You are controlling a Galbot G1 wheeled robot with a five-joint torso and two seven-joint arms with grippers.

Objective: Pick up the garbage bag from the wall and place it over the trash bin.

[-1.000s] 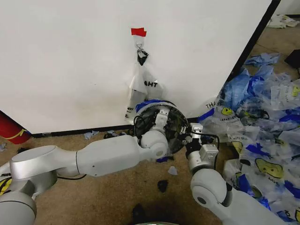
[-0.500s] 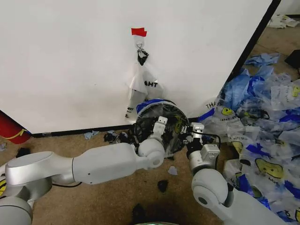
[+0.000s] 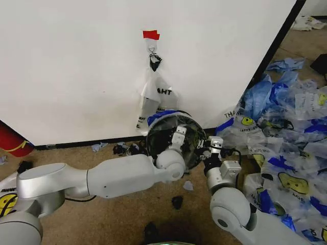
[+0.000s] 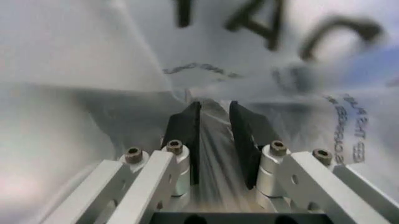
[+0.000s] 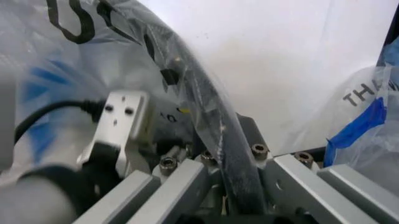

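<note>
Garbage bag [image 3: 164, 115] is draped over the trash bin [image 3: 171, 139], at the foot of the wall [image 3: 76, 66]. Left claw [image 4: 215, 122] is nearly closed, inside the bag and pinching nothing, likely to push it down. Right claw [image 5: 234, 163] clamps bag and bin rim together, probably anchoring that side.

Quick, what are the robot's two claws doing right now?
Left claw: slightly open inside the garbage bag.
Right claw: shut on the trash bin rim, through the garbage bag.
</note>
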